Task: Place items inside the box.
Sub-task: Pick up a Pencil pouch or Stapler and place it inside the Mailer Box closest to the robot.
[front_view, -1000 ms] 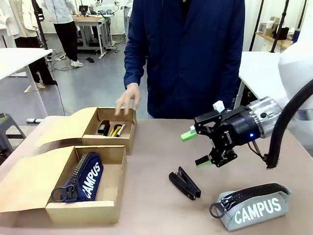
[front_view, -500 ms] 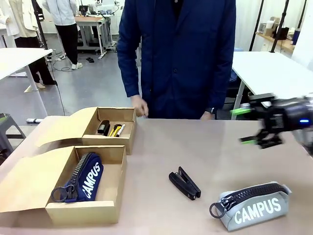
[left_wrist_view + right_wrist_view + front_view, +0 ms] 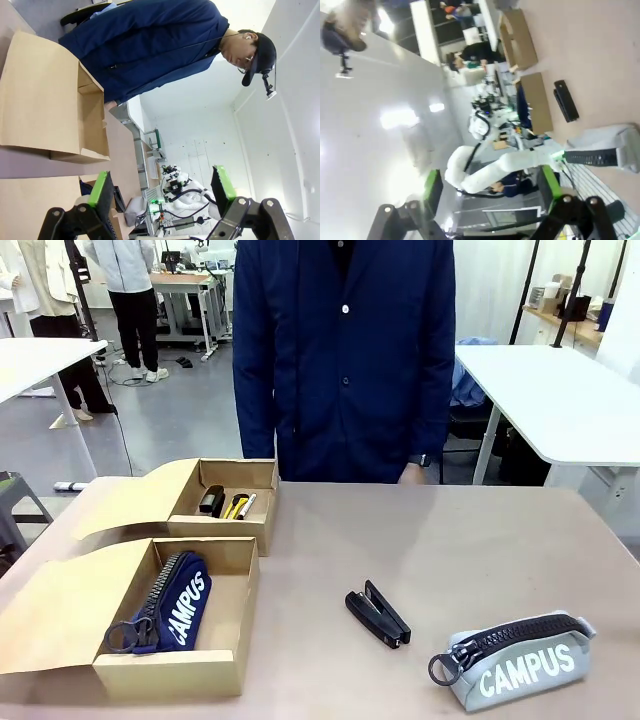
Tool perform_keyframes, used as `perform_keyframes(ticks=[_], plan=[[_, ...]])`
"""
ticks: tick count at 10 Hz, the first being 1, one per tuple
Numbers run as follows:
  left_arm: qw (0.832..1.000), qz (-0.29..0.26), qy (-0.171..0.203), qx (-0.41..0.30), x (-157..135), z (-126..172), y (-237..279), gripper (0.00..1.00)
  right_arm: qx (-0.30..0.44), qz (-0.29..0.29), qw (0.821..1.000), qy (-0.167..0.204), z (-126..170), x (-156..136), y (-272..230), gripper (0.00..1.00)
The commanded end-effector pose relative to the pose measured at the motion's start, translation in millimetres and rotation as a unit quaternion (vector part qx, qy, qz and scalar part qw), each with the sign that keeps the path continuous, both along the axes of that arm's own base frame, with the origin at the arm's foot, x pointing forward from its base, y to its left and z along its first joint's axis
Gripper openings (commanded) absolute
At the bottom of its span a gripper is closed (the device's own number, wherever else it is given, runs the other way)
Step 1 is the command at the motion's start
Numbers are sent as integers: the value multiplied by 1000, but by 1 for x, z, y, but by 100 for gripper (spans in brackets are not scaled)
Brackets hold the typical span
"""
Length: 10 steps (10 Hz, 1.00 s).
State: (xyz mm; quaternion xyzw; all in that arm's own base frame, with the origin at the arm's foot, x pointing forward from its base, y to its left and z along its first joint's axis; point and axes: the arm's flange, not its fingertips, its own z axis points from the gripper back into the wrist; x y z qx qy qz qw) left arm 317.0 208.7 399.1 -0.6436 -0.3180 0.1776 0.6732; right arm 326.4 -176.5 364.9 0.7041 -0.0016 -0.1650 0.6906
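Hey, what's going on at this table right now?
Nothing is being handled at this moment. The person stands at the far side of the table. The navy pouch lies in the near box, and the far box holds a yellow utility knife. The black stapler and the grey pouch lie on the table, not yet boxed. The left gripper and the right gripper are both open and empty.

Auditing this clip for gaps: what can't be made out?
- Front view: items in the far brown cardboard box, half hidden by its wall.
- Front view: navy fabric "CAMPUS" zip pouch, underside behind near box wall.
- Right wrist view: grey fabric zip pouch, blurred, cut by the edge.
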Motion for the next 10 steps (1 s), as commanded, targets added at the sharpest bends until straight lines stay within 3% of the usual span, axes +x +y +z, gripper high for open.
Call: perform_keyframes(ticks=[1,2,10], plan=[[1000,-5,-8,3,-3,1,-1,100,36,-38,999,-13,-20,10,0,100],[1000,-5,-8,3,-3,1,-1,100,0,0,1000,0,0,0,0,100],[1000,-5,-8,3,-3,1,-1,100,0,0,1000,0,0,0,0,100]])
